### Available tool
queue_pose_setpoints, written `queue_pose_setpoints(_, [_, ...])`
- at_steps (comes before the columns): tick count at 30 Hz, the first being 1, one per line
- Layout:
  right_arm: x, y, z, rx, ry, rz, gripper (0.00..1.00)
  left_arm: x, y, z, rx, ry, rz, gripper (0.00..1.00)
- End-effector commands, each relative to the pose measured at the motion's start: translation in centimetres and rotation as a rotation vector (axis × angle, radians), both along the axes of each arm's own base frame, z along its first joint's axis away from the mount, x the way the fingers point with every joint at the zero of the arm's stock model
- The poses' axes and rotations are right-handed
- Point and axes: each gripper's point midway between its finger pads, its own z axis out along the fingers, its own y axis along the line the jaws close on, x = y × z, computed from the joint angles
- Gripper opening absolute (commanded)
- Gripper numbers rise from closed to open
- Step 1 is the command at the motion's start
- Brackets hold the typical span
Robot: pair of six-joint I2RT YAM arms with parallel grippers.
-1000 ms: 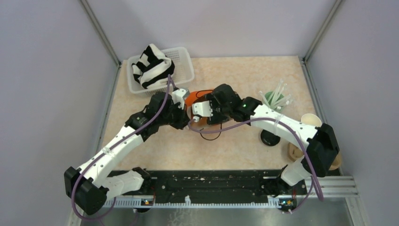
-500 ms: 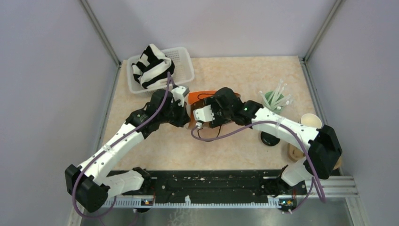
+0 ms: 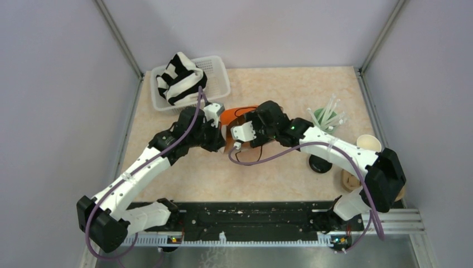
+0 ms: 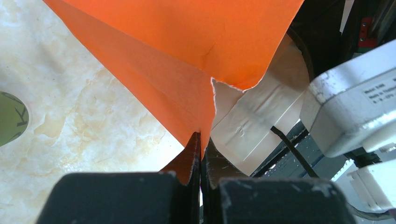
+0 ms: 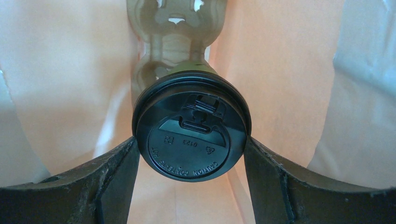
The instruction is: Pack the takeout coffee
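The lidded coffee cup [image 5: 191,135] is grasped by the right pincer [image 5: 190,145] inside the orange bag [image 4: 187,37], whose rim is clenched by the left pincer [image 4: 201,149]; lowering into the cardboard carrier [image 5: 175,28] is judged next.

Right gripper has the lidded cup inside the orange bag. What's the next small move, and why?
Probably lower the right gripper slightly: it grips the dark green paper cup with black plastic lid above the brown cardboard carrier at the bottom of the orange paper bag, whose edge the left gripper pinches.

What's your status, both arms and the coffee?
Left gripper shut on orange bag edge. Right gripper shut on lidded cup inside bag, above carrier. Nothing blocking.
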Motion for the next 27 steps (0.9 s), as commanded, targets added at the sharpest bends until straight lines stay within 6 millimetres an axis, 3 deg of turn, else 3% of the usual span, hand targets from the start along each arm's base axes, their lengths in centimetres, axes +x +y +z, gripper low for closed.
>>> queue_pose_setpoints(1, [1.0,0.0,1.0,0.021,-0.044,0.015,0.33,0.0,-0.3,1.3,-0.034,-0.033,-0.014,0.0])
queue_pose_setpoints(6, [0.6,-0.3,-0.1,-0.009,0.002,0.024,0.29,0.0,-0.2,1.2,-0.026,-0.031,-0.01,0.0])
queue_pose_setpoints(15, [-0.1,0.0,0.4,0.007,0.085,0.034,0.3,0.0,-0.4,0.8,-0.033,-0.023,-0.014,0.0])
queue_pose_setpoints(27, [1.5,-1.4,-0.3,-0.017,0.047,-0.065,0.3,-0.2,-0.2,0.7,-0.026,-0.022,-0.015,0.0])
